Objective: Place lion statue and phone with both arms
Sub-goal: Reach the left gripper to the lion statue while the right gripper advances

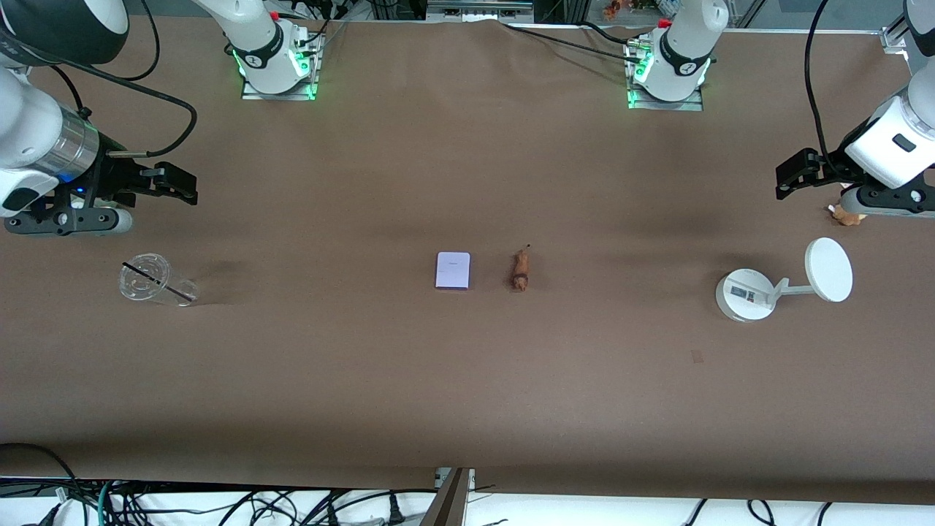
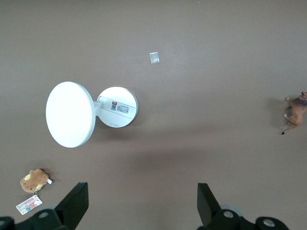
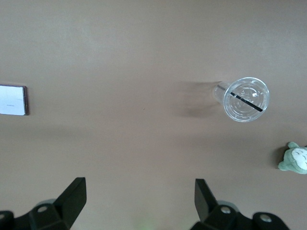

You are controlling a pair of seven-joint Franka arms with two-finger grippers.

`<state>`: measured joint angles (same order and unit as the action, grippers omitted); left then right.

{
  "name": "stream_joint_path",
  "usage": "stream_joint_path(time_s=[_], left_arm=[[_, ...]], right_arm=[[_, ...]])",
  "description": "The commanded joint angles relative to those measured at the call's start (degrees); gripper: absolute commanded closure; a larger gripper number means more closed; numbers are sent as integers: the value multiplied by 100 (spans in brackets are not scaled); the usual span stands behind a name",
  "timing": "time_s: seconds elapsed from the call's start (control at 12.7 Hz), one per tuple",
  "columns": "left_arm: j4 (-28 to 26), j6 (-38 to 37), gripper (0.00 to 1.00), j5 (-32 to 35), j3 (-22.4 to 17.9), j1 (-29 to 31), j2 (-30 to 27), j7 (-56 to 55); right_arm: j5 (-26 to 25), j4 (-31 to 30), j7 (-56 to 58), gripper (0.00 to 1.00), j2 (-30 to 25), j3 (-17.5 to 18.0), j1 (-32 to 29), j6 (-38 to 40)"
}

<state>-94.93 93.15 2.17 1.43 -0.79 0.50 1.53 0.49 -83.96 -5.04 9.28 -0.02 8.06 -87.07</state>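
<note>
The phone [image 1: 453, 271], a pale lavender rectangle, lies flat at the middle of the table. The lion statue [image 1: 520, 269], tiny and orange-brown, lies beside it toward the left arm's end. The lion statue also shows at the edge of the left wrist view [image 2: 296, 111], and the phone at the edge of the right wrist view [image 3: 12, 99]. My left gripper [image 1: 789, 179] hovers open and empty at the left arm's end of the table [image 2: 142, 201]. My right gripper [image 1: 179, 186] hovers open and empty at the right arm's end [image 3: 140, 199]. Both are well away from the two things.
A white round-based stand with a disc [image 1: 781, 283] stands below the left gripper, with a brown plush with a tag card [image 1: 847, 214] beside it. A clear lidded cup [image 1: 155, 280] lies near the right gripper. A small green plush [image 3: 295, 158] shows in the right wrist view.
</note>
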Motion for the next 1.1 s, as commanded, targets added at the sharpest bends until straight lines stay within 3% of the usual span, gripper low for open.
stream_joint_path(time_s=[0.0, 0.24, 0.39, 0.71, 1.02], left_arm=[[1, -244, 0, -32, 24, -88, -33, -12], [-26, -350, 0, -314, 287, -123, 282, -178], [-52, -54, 0, -340, 786, -132, 616, -677], [-87, 1342, 0, -340, 1692, -228, 1599, -1688], [-105, 2968, 0, -243, 1764, -694, 2645, -2209]], right_arm=[[-66, -33, -129, 0, 12, 11, 300, -12], [-23, -7, -873, 0, 223, 11, 704, -169], [-14, -6, -1261, 0, 416, 11, 1012, -520], [-5, 11, -1255, 0, 646, -7, 1110, -777], [-14, 20, -710, 0, 426, -340, 1084, -532]])
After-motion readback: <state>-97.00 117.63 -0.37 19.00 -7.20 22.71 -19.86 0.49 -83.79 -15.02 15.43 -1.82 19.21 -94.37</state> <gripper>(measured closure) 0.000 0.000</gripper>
